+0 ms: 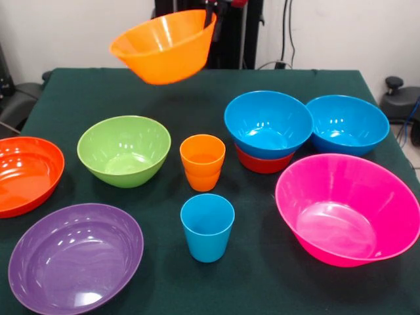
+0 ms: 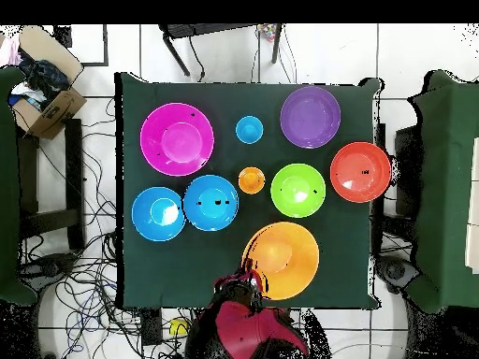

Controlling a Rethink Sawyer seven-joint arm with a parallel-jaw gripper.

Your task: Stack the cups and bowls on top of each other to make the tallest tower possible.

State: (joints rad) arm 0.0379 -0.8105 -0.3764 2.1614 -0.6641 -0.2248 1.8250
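My gripper (image 1: 211, 16) is shut on the rim of the orange bowl (image 1: 164, 47) and holds it tilted in the air above the table's far side; in the overhead view the gripper (image 2: 251, 277) is at the orange bowl's (image 2: 281, 260) edge nearest the base. One blue bowl (image 1: 268, 123) sits on a red-orange bowl (image 1: 262, 164); a second blue bowl (image 1: 348, 125) stands beside it. The lime green bowl (image 1: 123, 151), another red-orange bowl (image 1: 26, 174), purple bowl (image 1: 75, 257) and large pink bowl (image 1: 348, 210) stand singly. Two orange cups (image 1: 202, 162) look nested; the light blue cup (image 1: 207, 226) stands upright in front of them.
The table (image 1: 295, 79) has a dark green cloth. In the overhead view a cardboard box (image 2: 42, 98) lies on the floor at the upper left, and cables run over the floor around the robot's base (image 2: 248, 332).
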